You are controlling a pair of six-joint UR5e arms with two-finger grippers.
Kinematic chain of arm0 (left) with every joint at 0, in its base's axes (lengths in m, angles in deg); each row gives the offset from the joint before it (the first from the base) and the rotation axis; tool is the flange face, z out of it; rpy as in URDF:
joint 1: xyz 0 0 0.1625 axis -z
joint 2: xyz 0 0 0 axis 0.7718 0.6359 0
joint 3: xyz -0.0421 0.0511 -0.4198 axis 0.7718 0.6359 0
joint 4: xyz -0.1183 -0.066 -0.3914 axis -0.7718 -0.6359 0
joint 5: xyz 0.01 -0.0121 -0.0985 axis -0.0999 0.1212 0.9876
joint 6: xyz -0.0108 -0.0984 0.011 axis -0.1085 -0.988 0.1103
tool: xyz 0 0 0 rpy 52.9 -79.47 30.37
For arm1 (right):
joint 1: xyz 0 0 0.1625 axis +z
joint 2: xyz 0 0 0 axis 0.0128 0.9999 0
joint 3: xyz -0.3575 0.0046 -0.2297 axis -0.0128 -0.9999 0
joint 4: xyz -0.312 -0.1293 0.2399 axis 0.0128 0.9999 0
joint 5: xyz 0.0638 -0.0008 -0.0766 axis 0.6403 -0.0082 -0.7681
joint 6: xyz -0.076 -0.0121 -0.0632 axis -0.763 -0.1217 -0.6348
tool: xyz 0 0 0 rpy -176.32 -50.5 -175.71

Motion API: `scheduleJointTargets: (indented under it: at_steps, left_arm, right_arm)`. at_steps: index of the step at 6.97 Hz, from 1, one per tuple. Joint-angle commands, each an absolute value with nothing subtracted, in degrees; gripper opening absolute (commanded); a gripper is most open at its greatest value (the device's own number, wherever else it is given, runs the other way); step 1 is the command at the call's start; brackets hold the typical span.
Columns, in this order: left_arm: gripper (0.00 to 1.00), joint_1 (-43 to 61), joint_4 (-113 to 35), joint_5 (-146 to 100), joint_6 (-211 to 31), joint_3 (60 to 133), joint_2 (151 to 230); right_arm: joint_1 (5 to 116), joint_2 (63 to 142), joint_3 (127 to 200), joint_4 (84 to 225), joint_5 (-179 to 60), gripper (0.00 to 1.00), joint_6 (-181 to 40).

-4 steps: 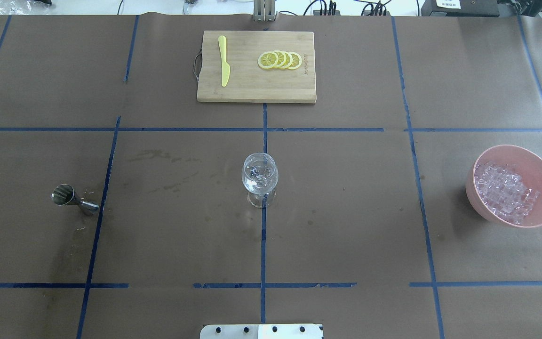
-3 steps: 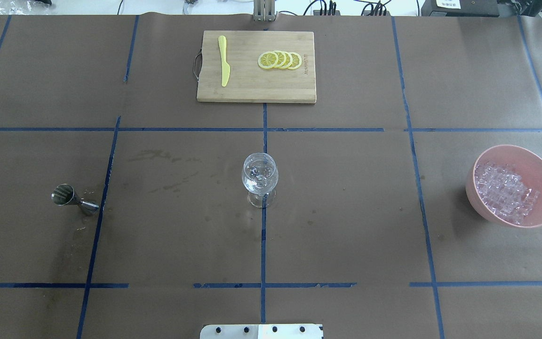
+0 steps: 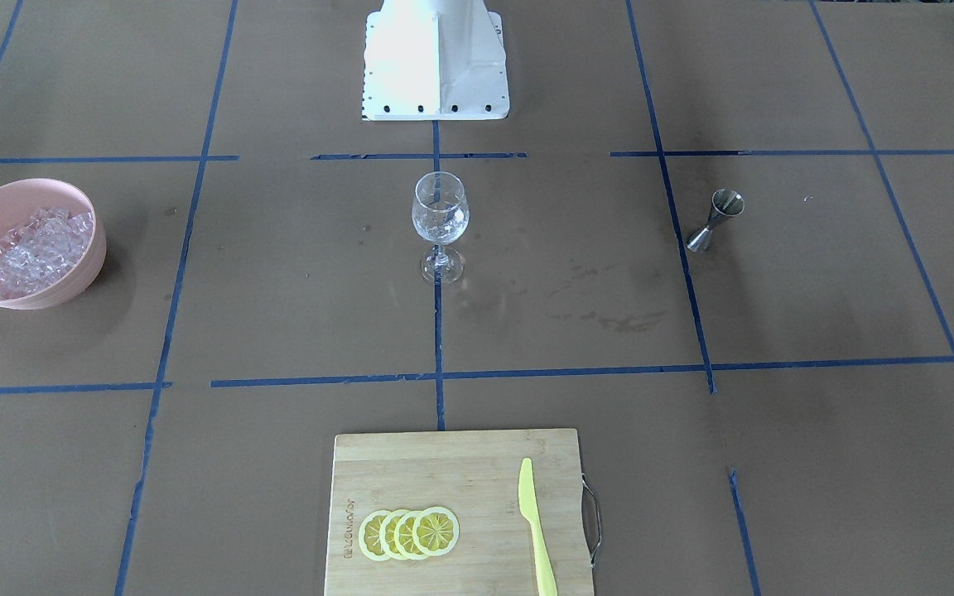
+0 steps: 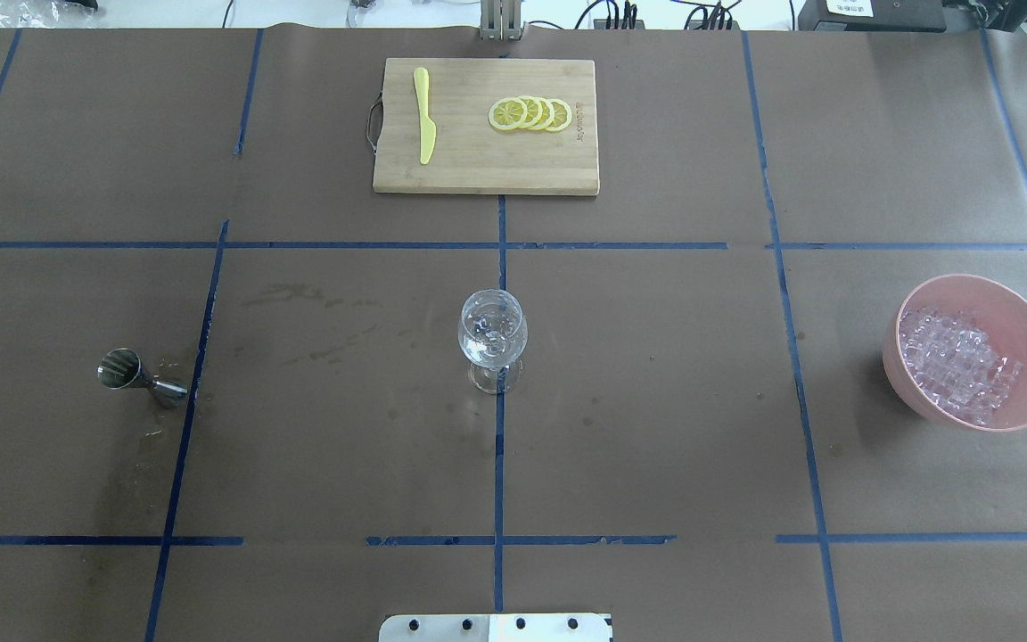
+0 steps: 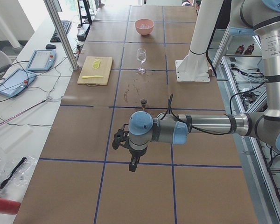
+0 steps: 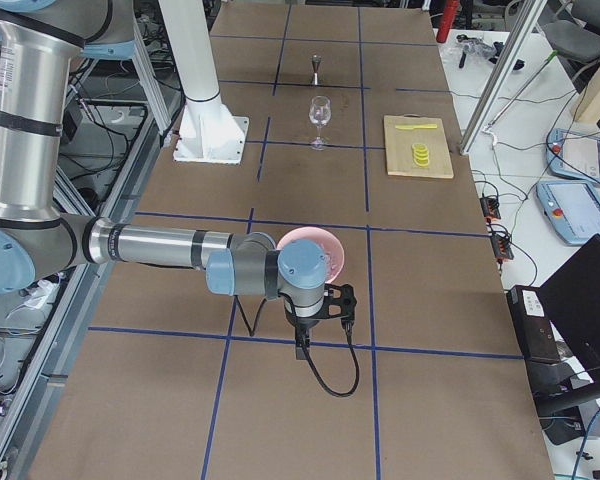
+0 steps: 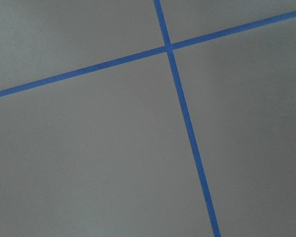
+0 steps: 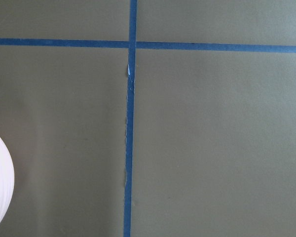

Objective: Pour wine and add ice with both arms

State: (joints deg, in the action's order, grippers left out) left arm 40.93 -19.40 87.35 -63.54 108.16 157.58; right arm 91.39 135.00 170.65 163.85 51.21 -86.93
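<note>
Pink bowl [image 4: 1026, 325] of ice [image 4: 959, 366] sits by the right fingers [image 6: 301, 345]. Whether these or the left fingers [image 5: 132, 165] are clenched, I cannot tell.

The left arm [image 5: 200, 125] reaches across the near end of the table [image 5: 144, 200], its gripper [image 5: 133, 166] pointing down. Beyond it stand a metal jigger [image 5: 143, 101], a wine glass [image 5: 141, 59] and, farthest, a pink bowl [image 5: 144, 26]. A cutting board [image 5: 95, 70] lies left of the glass.
</note>
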Motion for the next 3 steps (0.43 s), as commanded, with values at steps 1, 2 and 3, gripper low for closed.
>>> scheduleJointTargets:
  at_steps: [1, 2, 3]
  left_arm:
    - [1.0, 40.89, -20.84, 87.06, -63.51, 108.16, 157.85]
    - [1.0, 40.98, -24.5, 87.49, -63.42, 108.51, 157.76]
    - [1.0, 40.81, -29.24, 87.41, -63.24, 107.99, 157.94]
  right_arm:
    - [91.17, 134.59, 170.71, 163.66, 55.86, 1.0, -86.34]
    - [91.17, 134.41, 170.88, 163.22, 58.5, 1.0, -86.08]
    - [91.17, 132.41, 171.15, 160.26, 59.22, 1.0, -85.99]
